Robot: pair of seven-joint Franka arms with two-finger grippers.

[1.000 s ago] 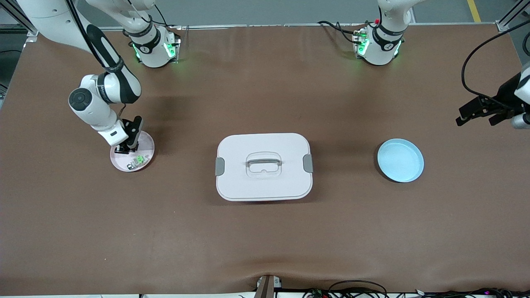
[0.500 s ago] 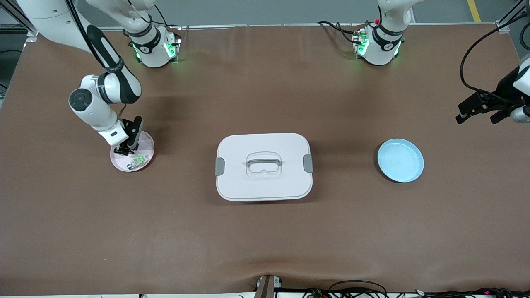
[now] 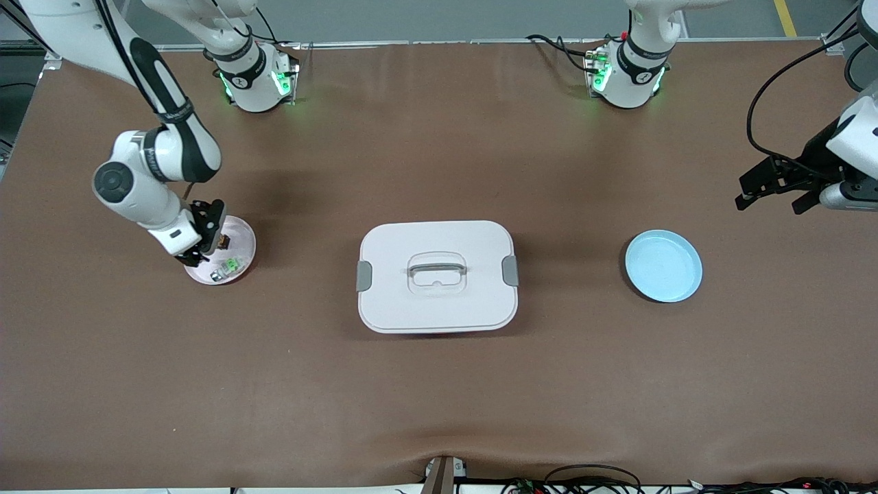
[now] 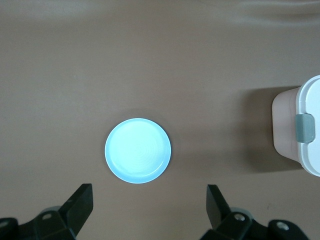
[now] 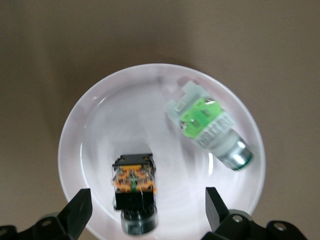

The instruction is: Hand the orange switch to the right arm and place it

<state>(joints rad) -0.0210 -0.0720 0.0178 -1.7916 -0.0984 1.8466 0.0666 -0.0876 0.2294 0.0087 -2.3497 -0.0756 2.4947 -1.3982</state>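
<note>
The orange switch (image 5: 133, 186), a tiny black block with an orange band, lies on the pink plate (image 5: 100, 115), beside a clear-and-silver piece with a green mark (image 5: 207, 126). In the front view the switch (image 3: 224, 241) shows on the plate (image 3: 248, 248) at the right arm's end. My right gripper (image 3: 204, 237) hovers just over the plate, open, its fingers (image 5: 78, 206) apart on either side of the switch without touching it. My left gripper (image 3: 768, 204) is open and empty, up over bare table at the left arm's end; the left wrist view (image 4: 150, 197) shows the same.
A pale blue plate (image 3: 663, 265) lies empty near the left arm's end and also shows in the left wrist view (image 4: 138, 150). A white lidded box (image 3: 437, 276) with grey latches and a grey handle stands mid-table.
My right gripper has risen a little and opened wider, still over the plate. My left gripper has drifted slightly toward the table's middle.
</note>
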